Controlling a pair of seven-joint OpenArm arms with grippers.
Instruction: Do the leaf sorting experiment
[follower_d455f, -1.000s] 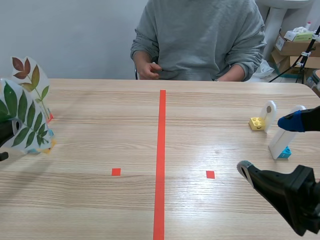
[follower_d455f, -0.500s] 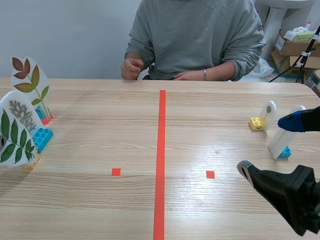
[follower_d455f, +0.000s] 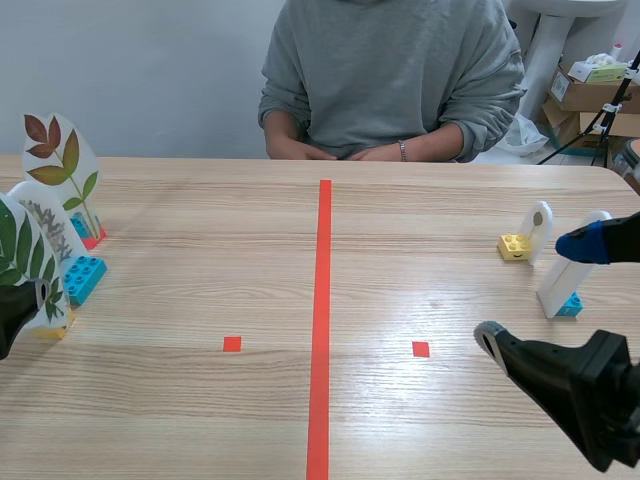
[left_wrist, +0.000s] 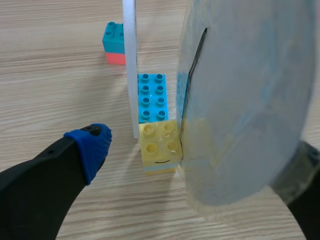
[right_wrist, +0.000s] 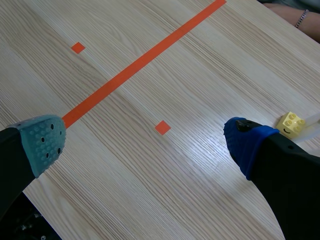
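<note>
– Leaf card (left_wrist: 240, 100), where is it?
– Between the left gripper's (left_wrist: 200, 155) spread fingers, close to the right one, standing on its yellow brick (left_wrist: 160, 145).
– Pinched?
– No, there is a gap on the left finger's side. The right finger is mostly hidden behind it.
– Changed?
– A second ago it hung raised. The right gripper (right_wrist: 145, 140) is spread too.

Three leaf cards (follower_d455f: 42, 218) at table (follower_d455f: 200, 260) edge

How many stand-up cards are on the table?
5. Three at the left: brown-leaf card, grey-leaf card, green-leaf card. Two at the right: yellow-block card, blue-block card.
</note>
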